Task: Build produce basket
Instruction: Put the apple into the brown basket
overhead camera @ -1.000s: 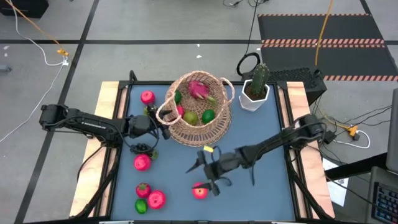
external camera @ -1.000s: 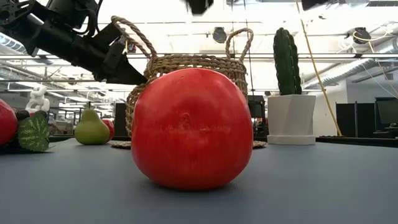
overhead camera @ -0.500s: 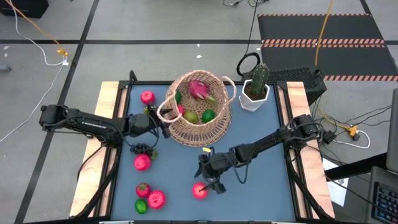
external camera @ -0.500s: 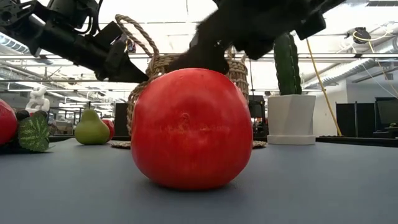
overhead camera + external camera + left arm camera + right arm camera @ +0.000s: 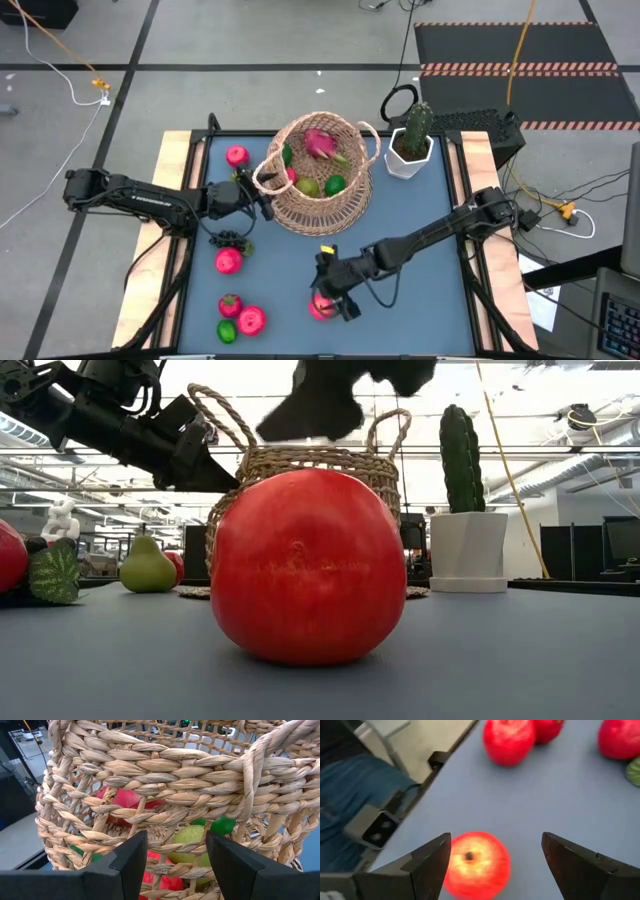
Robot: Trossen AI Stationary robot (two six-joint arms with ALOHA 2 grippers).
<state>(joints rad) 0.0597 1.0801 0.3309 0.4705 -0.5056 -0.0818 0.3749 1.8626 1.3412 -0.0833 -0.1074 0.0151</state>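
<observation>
The tan wicker basket (image 5: 320,178) stands on its base at the table's far middle. It holds a pink dragon fruit (image 5: 320,143), limes and a pear. My left gripper (image 5: 262,200) is open, level against the basket's left wall (image 5: 170,785) below a loop handle. Whether it touches the wall I cannot tell. My right gripper (image 5: 333,293) is open and hovers just above a red apple (image 5: 320,308) on the table near the near edge. Its fingers (image 5: 427,865) stand above the apple (image 5: 476,865), apart from it.
More apples (image 5: 229,261) (image 5: 250,320) (image 5: 237,155), a lime (image 5: 227,331) and a dark grape bunch (image 5: 232,240) lie on the table's left half. A cactus in a white pot (image 5: 410,145) stands right of the basket. A small camera mount (image 5: 375,832) sits at the near edge.
My right gripper has moved mainly down, from beside the red apple to right over it, staying open. The apple has not moved. The left arm and the basket have kept still.
</observation>
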